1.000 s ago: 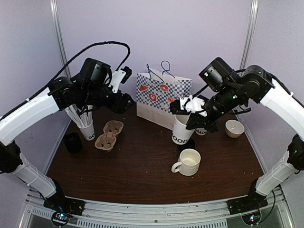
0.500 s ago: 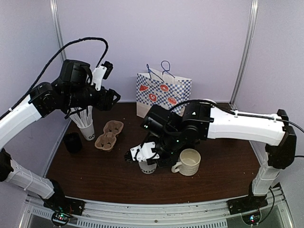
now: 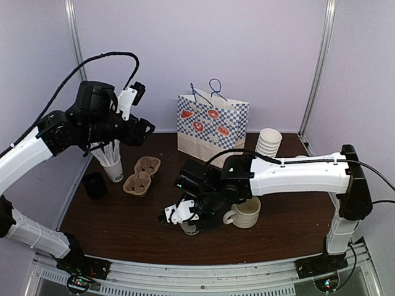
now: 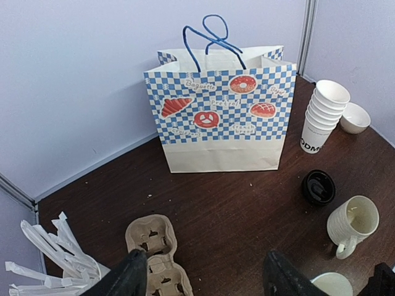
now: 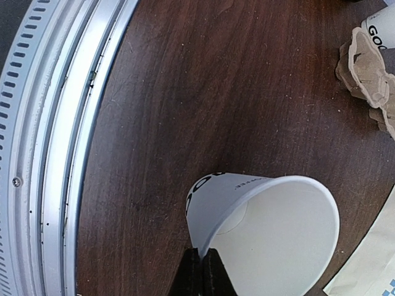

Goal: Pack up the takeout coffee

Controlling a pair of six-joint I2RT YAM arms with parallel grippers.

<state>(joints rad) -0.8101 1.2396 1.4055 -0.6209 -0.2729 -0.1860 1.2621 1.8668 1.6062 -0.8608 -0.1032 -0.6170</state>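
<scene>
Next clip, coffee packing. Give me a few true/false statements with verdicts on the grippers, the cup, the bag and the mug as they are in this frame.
1. The right gripper pinches the rim of a lidless paper cup. True.
2. The left gripper grips the cup carrier. False: its jaws are open and empty, raised above the carrier.
3. The checkered paper bag stands upright at the back of the table. True.
4. The ceramic mug lies on its side. False: it stands upright, mouth up.
5. The stack of cups sits inside the bag. False: it stands on the table beside the bag.
</scene>
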